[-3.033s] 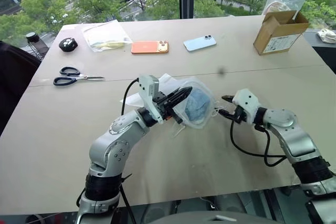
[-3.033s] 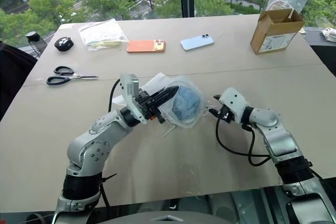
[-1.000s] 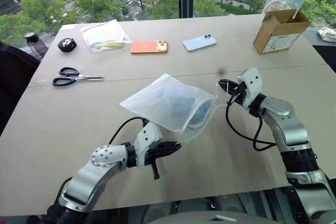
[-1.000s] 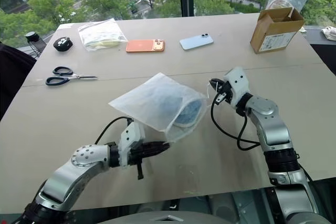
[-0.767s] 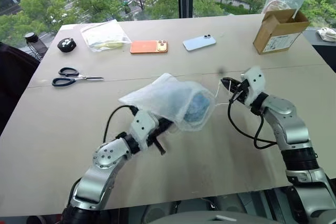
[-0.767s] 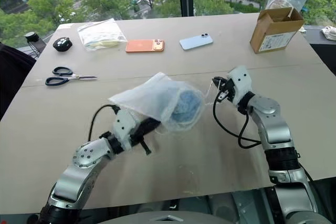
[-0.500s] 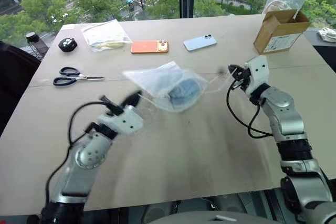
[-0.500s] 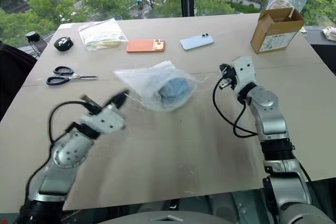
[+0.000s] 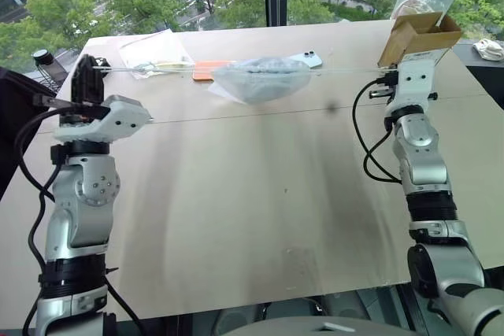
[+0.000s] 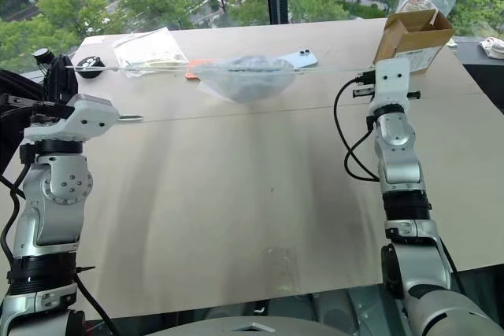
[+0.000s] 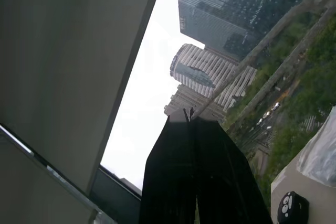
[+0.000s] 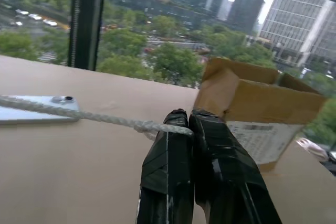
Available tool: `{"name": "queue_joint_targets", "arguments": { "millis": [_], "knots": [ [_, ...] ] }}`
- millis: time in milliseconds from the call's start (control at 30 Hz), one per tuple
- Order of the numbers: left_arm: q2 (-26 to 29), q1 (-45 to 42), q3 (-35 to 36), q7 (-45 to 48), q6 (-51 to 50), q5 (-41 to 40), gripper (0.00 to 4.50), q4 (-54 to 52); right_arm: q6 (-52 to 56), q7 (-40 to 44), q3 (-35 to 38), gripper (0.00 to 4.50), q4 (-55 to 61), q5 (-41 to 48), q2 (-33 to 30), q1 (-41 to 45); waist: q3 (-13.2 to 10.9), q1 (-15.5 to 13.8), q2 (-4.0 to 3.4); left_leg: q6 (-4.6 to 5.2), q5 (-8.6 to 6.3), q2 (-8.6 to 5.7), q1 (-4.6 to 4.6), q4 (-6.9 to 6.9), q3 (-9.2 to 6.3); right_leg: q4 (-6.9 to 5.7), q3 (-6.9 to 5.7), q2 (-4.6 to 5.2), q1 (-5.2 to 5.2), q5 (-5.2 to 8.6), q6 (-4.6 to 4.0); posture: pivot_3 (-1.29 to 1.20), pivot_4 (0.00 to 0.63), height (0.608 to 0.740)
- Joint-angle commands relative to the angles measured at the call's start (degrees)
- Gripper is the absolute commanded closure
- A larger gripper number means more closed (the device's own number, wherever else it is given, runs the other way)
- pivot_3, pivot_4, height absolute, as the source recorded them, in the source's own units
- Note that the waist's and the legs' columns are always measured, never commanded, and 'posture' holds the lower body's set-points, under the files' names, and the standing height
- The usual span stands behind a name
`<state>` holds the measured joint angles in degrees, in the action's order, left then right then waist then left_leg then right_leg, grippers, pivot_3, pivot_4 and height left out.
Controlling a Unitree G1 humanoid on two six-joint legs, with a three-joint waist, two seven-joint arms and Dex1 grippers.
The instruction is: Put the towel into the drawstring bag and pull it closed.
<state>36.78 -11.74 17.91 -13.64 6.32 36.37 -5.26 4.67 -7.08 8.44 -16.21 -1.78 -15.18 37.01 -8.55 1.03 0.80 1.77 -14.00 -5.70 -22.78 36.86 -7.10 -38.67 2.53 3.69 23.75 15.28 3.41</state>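
Your two grippers are spread wide apart with the bag [image 9: 260, 79] strung between them, hanging above the far middle of the table [image 9: 260, 218]. The towel [image 9: 264, 68] is inside, a pale blue lump showing through the thin cloth. The mouth looks gathered shut, so the task seems nearly finished.

The right gripper [image 12: 189, 121] is pressed together on the cord [image 12: 79, 113] — the right wrist view shows the white cord running straight into the pinch. The left gripper [image 11: 190, 121] is also pressed together, and the taut line in the head views ends at it, so it appears to be pinching the other cord; the cord itself can be made out there.

The risks from here:
- Both cords look stretched straight. Pull further apart and you could snap a cord, tear the thin fabric at its channel, or have a cord slip out of a pinch.
- If one side slips, the bag would likely swing or drop toward the phones [image 9: 307, 58] just beyond it.
- Let go of both at once and the bag falls — lower it first.
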Motion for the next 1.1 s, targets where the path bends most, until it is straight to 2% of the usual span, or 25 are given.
{"name": "queue_joint_targets", "arguments": {
  "millis": [33, 200, 533, 667, 767, 933, 1000, 1067, 1100],
  "knots": [
    [-0.08, -0.22, 5.29, -4.85, -4.43, 0.37, 4.44, 1.3, 0.6, -6.44, 6.03, 4.5, 0.33, -0.43, -1.84, 0.11, 0.0, -0.01, 0.0, 0.0, 0.0, 0.0, 0.0, 0.0, 0.0, 0.0, 0.0, 0.0, 0.0, 0.0, 0.0, 0.0, 0.15, 0.734],
    [-1.78, 0.4, 6.14, -9.84, -6.82, 0.3, 4.44, 3.28, 1.2, -10.43, 7.1, 4.5, 0.02, -1.84, -3.13, -1.83, 0.0, 0.07, 0.0, 0.0, 0.0, 0.0, 0.02, 0.02, 0.01, -0.11, 0.01, -0.01, 0.02, 0.0, 0.0, 0.0, 0.15, 0.734],
    [-5.13, -0.21, 8.76, -20.25, -15.81, 1.54, 4.44, 4.65, 6.02, -19.98, 15.04, 4.5, 1.11, 4.96, -0.16, -2.9, 0.03, 0.1, 0.03, 0.0, 0.0, 0.01, 0.02, 0.12, 0.03, -0.2, 0.03, -0.02, 0.01, 0.0, 0.0, 0.0, 0.15, 0.734],
    [-5.55, -0.56, 8.53, -20.14, -15.31, -0.52, 4.44, 4.77, 7.77, -18.7, 14.97, 4.5, 0.92, 8.92, 0.56, -2.24, 0.03, 0.08, 0.03, 0.0, 0.0, 0.01, 0.02, 0.14, 0.05, -0.21, 0.03, -0.02, 0.01, 0.0, 0.0, 0.0, 0.15, 0.734],
    [-6.46, -1.62, 5.7, -15.03, -13.08, -5.45, 4.44, 6.44, 8.66, -4.13, 9.8, 4.5, -0.19, 16.45, 1.01, -0.48, 0.03, 0.15, 0.03, 0.0, 0.0, 0.01, 0.02, 0.18, 0.04, -0.21, 0.03, -0.03, 0.0, 0.0, 0.0, 0.0, 0.15, 0.734],
    [-7.85, -1.24, -4.66, 1.56, -3.52, -16.2, 4.44, 7.71, 13.23, 21.95, 1.44, 4.5, 3.72, 24.09, -1.06, -2.89, 0.04, 0.71, 0.03, 0.01, 0.0, 0.01, 0.02, 0.22, 0.02, -0.21, -0.02, -0.01, -0.05, 0.0, 0.0, 0.0, 0.15, 0.734],
    [-7.28, 0.53, -9.29, 11.93, 1.36, -21.8, 4.44, 6.3, 15.97, 33.67, -2.24, 4.5, 7.84, 26.79, -4.45, -5.62, 0.05, 0.65, 0.04, 0.01, 0.0, 0.0, -0.06, 0.29, -0.02, -0.16, -0.08, 0.04, -0.06, 0.0, 0.0, 0.0, 0.15, 0.734],
    [-6.69, 2.53, -11.55, 19.38, 3.92, -26.52, 4.44, 5.2, 14.94, 42.87, -6.26, 4.5, 10.44, 25.39, -9.21, -8.66, 0.05, 0.76, 0.04, 0.02, -0.01, -0.01, -0.09, 0.29, 0.01, -0.13, -0.08, 0.1, -0.06, 0.0, 0.0, 0.0, 0.15, 0.734],
    [-6.55, 3.58, -12.2, 22.88, 4.24, -29.07, 4.23, 5.01, 13.86, 46.41, -7.76, 3.87, 10.33, 24.09, -11.69, -9.99, 0.05, 0.81, 0.03, 0.03, -0.01, -0.01, -0.1, 0.29, 0.01, -0.1, -0.09, 0.12, -0.06, 0.0, 0.0, 0.0, 0.15, 0.734]
  ]
}}
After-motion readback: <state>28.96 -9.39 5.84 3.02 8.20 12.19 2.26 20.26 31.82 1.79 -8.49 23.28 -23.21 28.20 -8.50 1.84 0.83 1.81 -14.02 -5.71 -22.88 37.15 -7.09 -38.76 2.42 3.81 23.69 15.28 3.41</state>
